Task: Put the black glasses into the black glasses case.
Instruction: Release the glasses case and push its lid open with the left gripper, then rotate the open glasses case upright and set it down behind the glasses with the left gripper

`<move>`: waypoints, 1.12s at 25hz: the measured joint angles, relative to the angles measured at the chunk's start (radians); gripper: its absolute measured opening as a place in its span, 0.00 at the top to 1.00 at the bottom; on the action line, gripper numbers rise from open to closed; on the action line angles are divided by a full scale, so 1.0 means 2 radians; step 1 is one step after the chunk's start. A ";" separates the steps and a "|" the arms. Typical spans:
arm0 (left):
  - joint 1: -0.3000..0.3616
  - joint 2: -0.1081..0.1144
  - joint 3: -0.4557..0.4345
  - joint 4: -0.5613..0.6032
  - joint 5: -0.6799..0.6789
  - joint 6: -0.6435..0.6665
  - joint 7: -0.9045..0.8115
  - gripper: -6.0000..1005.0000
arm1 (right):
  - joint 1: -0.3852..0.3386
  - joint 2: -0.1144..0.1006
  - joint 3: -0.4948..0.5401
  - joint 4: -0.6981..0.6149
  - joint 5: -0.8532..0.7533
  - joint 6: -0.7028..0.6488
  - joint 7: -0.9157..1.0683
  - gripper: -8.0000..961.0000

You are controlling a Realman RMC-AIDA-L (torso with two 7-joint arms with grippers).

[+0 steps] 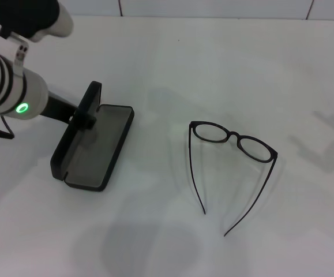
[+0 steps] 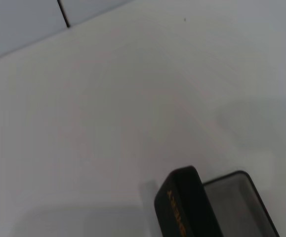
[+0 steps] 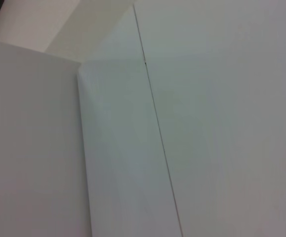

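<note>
My left gripper [image 1: 81, 117] was at the raised lid of the flat black hard-shell glasses case [image 1: 94, 147]. The thin black-framed glasses [image 1: 234, 141] lay unfolded well apart, needing pickup next; my right gripper was unseen.

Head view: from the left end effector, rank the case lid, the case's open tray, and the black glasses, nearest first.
1. Lid of the black glasses case, raised, right at the left end effector.
2. Open grey-lined tray, flat on the table beside the lid.
3. Black glasses, unfolded, well off toward the robot's right.
</note>
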 joint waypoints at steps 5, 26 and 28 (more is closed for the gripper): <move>-0.010 0.000 0.005 -0.022 0.001 0.003 0.000 0.59 | -0.001 0.000 0.000 0.004 0.000 -0.001 0.000 0.09; -0.016 0.002 0.030 0.005 0.005 0.011 0.019 0.80 | -0.005 0.000 0.000 0.010 0.000 -0.004 -0.001 0.09; -0.016 0.002 0.030 0.016 0.005 0.010 0.028 0.80 | -0.004 0.000 0.000 0.010 0.000 -0.004 -0.001 0.09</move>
